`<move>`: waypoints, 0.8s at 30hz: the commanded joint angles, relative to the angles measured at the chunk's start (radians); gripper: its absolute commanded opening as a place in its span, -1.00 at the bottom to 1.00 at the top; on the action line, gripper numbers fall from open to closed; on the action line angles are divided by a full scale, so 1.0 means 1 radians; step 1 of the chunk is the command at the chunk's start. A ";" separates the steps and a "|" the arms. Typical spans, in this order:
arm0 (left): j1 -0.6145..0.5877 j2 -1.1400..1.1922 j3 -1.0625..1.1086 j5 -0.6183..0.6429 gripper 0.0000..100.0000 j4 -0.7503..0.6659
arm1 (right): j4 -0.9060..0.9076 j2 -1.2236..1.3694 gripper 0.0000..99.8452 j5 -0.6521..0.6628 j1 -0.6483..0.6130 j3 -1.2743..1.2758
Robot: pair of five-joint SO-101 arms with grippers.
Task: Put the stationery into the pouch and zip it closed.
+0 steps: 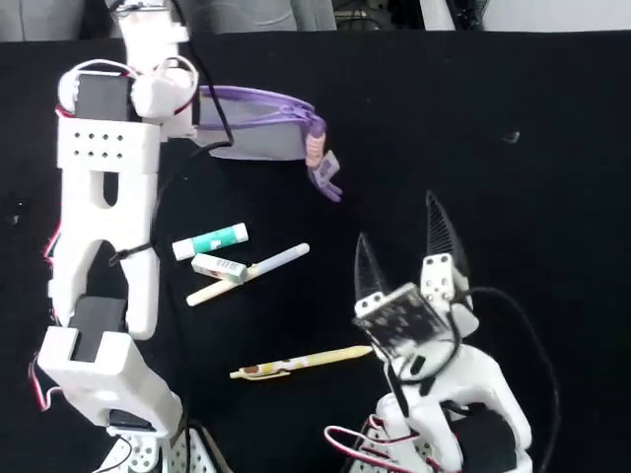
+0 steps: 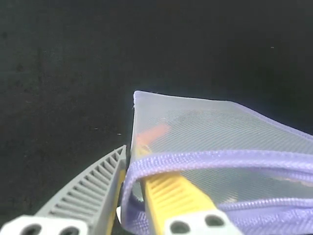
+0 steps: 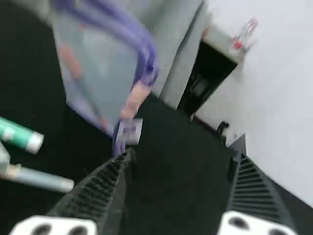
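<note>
The left gripper (image 1: 193, 116) is clamped on the left end of the soft, translucent lilac mesh pouch with purple zip tape (image 1: 258, 130), its yellow ribbed finger apparently inside the mouth. Below the pouch lie a green-and-white plastic glue stick (image 1: 209, 240) and a slim yellow pen (image 1: 301, 363), its long axis crosswise. The pen's tip points toward the right gripper (image 1: 399, 232), whose black jaws gape empty, so that arm is nearer.

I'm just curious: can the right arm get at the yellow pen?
Probably yes: the right tool is open and empty, and the yellow pen lies alone on the table close beside that arm.
</note>
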 commanded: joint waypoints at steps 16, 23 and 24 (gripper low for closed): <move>-0.124 0.083 -0.061 -0.041 -0.94 -0.021 | 0.133 0.479 -0.41 0.186 -0.304 0.070; -0.202 0.084 -0.104 -0.041 -0.94 -0.020 | 0.077 0.633 -0.41 0.192 -0.463 0.076; -0.203 0.084 -0.104 -0.041 -0.94 -0.020 | 0.057 0.664 -0.41 0.192 -0.473 0.081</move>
